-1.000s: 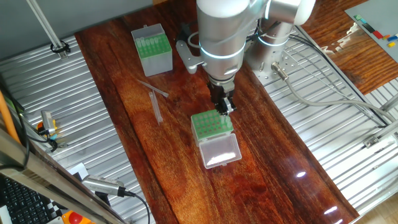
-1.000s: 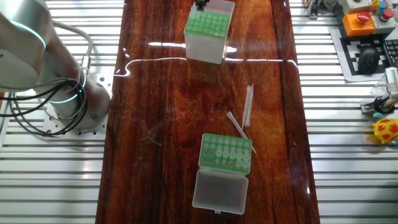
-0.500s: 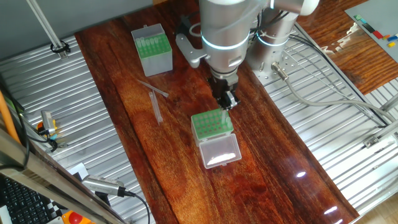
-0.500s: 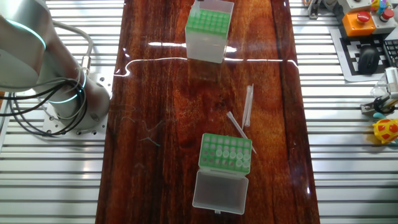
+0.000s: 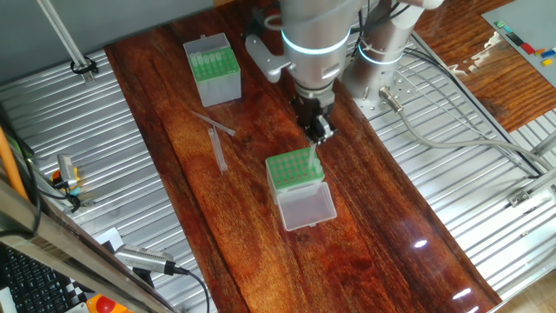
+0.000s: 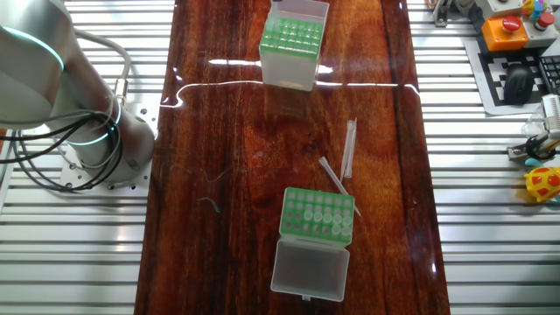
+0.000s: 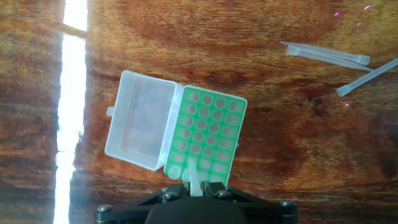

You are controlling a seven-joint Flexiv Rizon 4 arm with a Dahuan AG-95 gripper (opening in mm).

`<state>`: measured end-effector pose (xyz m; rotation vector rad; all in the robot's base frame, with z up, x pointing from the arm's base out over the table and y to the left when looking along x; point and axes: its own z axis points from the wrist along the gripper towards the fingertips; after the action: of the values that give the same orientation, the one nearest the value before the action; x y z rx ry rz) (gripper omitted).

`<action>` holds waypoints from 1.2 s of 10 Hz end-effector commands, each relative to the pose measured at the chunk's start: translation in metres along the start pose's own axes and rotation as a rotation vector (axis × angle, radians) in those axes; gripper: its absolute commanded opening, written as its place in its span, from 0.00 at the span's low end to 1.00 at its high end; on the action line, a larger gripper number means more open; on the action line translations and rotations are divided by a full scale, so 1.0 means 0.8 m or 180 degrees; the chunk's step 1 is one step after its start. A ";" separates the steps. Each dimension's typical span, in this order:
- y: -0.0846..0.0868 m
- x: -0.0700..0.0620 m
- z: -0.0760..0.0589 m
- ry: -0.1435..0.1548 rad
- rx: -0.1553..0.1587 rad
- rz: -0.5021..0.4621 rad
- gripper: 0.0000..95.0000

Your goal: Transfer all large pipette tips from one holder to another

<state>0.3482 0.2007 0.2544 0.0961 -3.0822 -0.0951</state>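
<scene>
Claw (image 5: 315, 135) holding a pipette tip (image 5: 312, 158) above the green rack (image 5: 294, 170).
Three loose tips (image 5: 217, 139) are lying close together, left of it.

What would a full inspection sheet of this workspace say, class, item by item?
Surface: glossy dark wooden table, with glare streaks.
Job's things: low green rack with its clear lid open, below the gripper; taller translucent box standing apart, some tips in its green insert.
Clutter: loose tips lying on the wood between the two holders.
Gripper: gripper shut on one large pipette tip, held above the rack.
Cables: grey cable across the metal beside the robot base.
Surroundings: ribbed metal panels; keyboard at a corner.
</scene>
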 end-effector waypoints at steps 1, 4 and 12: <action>-0.004 0.004 -0.009 0.0006 -0.0004 -0.0040 0.00; 0.000 0.006 -0.021 0.0005 0.0002 -0.0058 0.00; 0.012 0.008 -0.040 0.0004 0.0025 -0.0212 0.00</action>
<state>0.3426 0.2070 0.2876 0.2042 -3.0801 -0.0860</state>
